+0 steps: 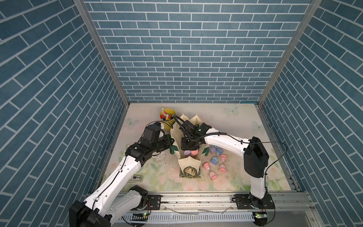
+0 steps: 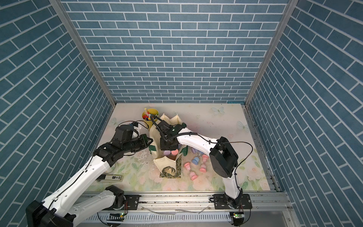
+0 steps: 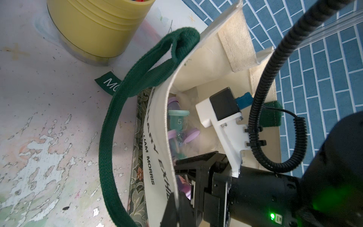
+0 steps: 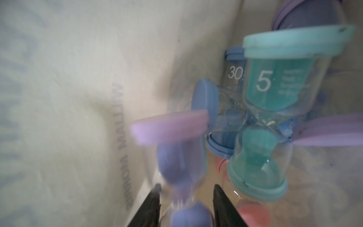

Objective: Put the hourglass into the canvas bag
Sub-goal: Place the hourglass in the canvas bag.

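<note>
My right jaws are straddling a blurred lilac-capped hourglass [image 4: 176, 161] in the cream canvas bag [image 4: 59, 78], grip unclear; left jaws are clamping its rim.

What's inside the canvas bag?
Teal hourglass marked 5, blue hourglass marked 30, purple hourglass, pink cap, and the right gripper. The bottom of the canvas bag is covered.

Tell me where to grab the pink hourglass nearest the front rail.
Grip the pink hourglass at its narrow waist, coming down from above with the jaws across its length. It seems to lie on its side on the mat, wide caps at either end, so the waist is slimmest and uncovered.
</note>
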You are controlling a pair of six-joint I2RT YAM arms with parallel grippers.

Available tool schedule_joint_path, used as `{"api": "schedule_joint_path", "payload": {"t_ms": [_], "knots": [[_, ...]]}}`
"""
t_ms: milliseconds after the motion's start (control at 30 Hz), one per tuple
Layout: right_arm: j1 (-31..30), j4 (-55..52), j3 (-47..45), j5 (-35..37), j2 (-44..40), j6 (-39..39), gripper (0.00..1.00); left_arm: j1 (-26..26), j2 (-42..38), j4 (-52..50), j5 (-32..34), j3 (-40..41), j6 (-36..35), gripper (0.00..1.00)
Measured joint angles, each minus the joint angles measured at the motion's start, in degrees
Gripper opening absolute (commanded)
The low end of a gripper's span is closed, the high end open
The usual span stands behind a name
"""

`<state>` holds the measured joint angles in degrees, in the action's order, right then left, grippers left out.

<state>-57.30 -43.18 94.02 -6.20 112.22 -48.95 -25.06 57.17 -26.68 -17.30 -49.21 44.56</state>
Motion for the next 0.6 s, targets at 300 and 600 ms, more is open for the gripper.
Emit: {"api": "schedule_joint_path", "payload": {"t_ms": [300,600], "knots": [[-0.1,-3.1,2.7,4.0,-2.4,2.4,0.77,-0.1,0.0,0.0,0.1,0.0,0.0,0.0],[-0.1,-7.5,5.4,11.4,-12.1,4.2,0.72,-0.1,0.0,0.0,0.4,0.1,0.0,0.0]]}}
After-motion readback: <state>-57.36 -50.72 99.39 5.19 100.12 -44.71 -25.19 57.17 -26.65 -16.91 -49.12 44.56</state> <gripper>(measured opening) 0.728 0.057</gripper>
